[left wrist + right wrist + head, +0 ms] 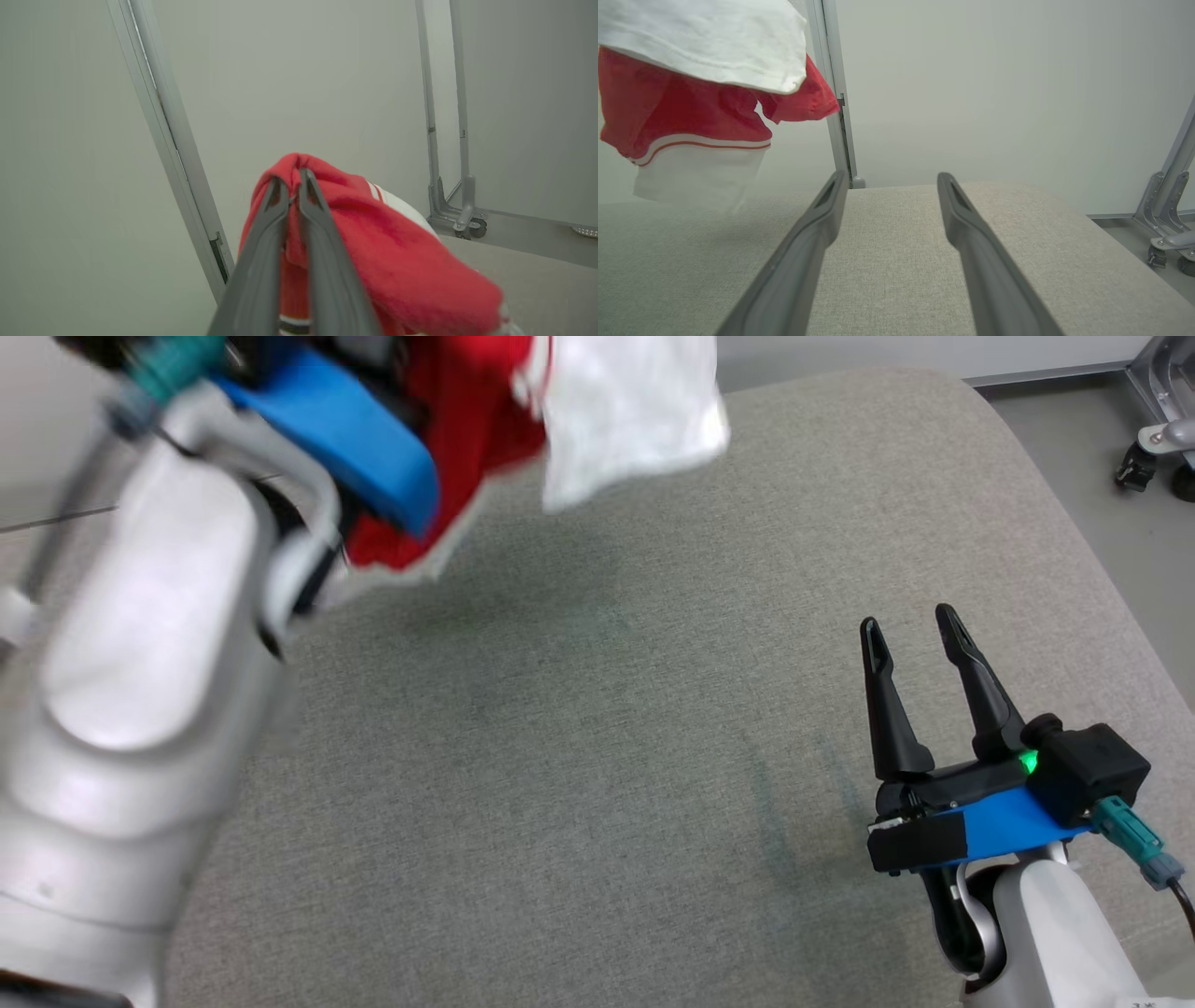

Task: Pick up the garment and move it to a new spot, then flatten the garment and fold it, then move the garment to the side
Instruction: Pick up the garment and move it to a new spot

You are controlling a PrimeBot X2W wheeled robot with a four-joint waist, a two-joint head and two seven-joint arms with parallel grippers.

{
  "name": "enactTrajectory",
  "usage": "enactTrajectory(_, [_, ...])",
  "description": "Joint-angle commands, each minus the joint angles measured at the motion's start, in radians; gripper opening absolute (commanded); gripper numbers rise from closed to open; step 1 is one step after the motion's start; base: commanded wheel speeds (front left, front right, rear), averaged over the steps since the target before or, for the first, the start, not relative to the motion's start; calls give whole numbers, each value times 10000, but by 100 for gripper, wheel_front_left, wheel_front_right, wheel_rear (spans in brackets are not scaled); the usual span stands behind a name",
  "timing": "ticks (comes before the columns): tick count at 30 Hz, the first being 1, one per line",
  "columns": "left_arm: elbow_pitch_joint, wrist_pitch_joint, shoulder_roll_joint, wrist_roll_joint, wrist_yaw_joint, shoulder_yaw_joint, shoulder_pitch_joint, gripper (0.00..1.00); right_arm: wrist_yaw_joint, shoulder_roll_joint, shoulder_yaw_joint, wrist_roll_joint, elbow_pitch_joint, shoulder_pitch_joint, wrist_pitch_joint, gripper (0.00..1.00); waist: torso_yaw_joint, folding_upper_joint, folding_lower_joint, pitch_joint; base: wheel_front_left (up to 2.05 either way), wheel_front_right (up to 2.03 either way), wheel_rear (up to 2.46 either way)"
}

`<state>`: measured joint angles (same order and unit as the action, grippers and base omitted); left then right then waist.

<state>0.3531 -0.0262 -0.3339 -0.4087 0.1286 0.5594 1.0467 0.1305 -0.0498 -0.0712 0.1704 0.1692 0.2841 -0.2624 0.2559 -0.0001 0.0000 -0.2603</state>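
The worktop (607,756), covered in beige cloth, has rounded far corners. Over its far left part hangs the garment (467,439), red with white panels and a striped band, blurred in the head view. Its lowest white edge comes close to the worktop, but I cannot tell whether it touches. The pale left arm (140,616) stands over the worktop's left edge, with the garment at its upper end. The left jaws are together, clamped on a red fold of the garment, whose cloth drapes past the fingers (259,261). The right jaws sit low over the worktop's near right part, spread wide with nothing between them, their fingers (887,709) pointing toward the worktop's far side. Beyond the worktop's far edge is a pale wall with a grey post (163,140). Off its far right corner a wheeled metal frame (1164,233) stands on the floor.
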Motion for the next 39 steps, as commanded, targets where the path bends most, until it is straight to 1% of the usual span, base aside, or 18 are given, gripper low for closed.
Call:
enactTrajectory(1, [151, -137, 118, -78, -32, 159, -519, 0, 3, -13, -3, 80, -62, -36, -35, 100, 17, 1, 0, 16, 0, 0, 0])
enactTrajectory(4, [476, -326, 390, -271, -53, 482, -1508, 0, 3, -12, 19, 82, -62, -77, -36, 100, -9, 1, 0, 56, 0, 0, 0])
enactTrajectory(6, [712, -486, 551, -381, -144, 600, -2116, 0, 3, -13, -1, 86, -52, -79, -38, 100, -52, 1, 0, 58, 0, 0, 0])
enactTrajectory(10, [1430, -812, 829, -599, -128, 920, -3261, 0, 3, -12, -135, 92, -48, -24, -36, 100, -123, 1, 0, 34, 0, 0, 0])
enactTrajectory(15, [2281, -1155, 1178, -484, -89, 1534, -4119, 0, 5, -15, -111, 51, 34, -42, -37, 100, -256, 1, 0, 99, 0, 0, 0])
enactTrajectory(16, [2396, -1269, 1239, -478, -81, 1580, -4208, 9, 3, -15, -117, 48, 72, -69, -37, 100, -286, 1, 0, 130, 0, 0, 0])
enactTrajectory(17, [2501, -1401, 1298, -432, -84, 1644, -4262, 98, 3, -14, -112, 35, 114, -101, -37, 100, -328, 1, 0, 179, 0, 0, 0])
enactTrajectory(18, [2556, -1602, 1344, -413, -130, 1648, -4291, 100, 5, -14, -140, 27, 149, -130, -37, 100, -357, 1, 0, 227, 0, 0, 0])
enactTrajectory(20, [2617, -1918, 1396, -321, -279, 1596, -4254, 100, 3, -16, -144, 20, 206, -186, -37, 100, -436, 1, 0, 355, 0, 0, 0])
enactTrajectory(24, [2204, -2330, 1369, -379, -673, 1015, -4243, 100, 3, -17, -69, -98, 282, -299, -37, 100, -629, 1, 0, 608, 0, 0, 0])
enactTrajectory(29, [1286, -2393, 864, -135, -1076, 48, -4681, 100, 5, -17, 131, -217, 319, -475, -37, 100, -1007, 1, 0, 825, 0, 0, 0])
enactTrajectory(33, [353, -2399, 473, 30, -1376, -978, -5218, 100, 5, -14, 208, -299, 383, -546, -37, 100, -1312, 1, 0, 937, 0, 0, 0])
enactTrajectory(39, [-609, -2393, 162, 455, -1641, -2291, -6310, 100, 5, -16, 366, -394, 546, -678, -37, 100, -1811, 1, 0, 1117, 0, 0, 0])
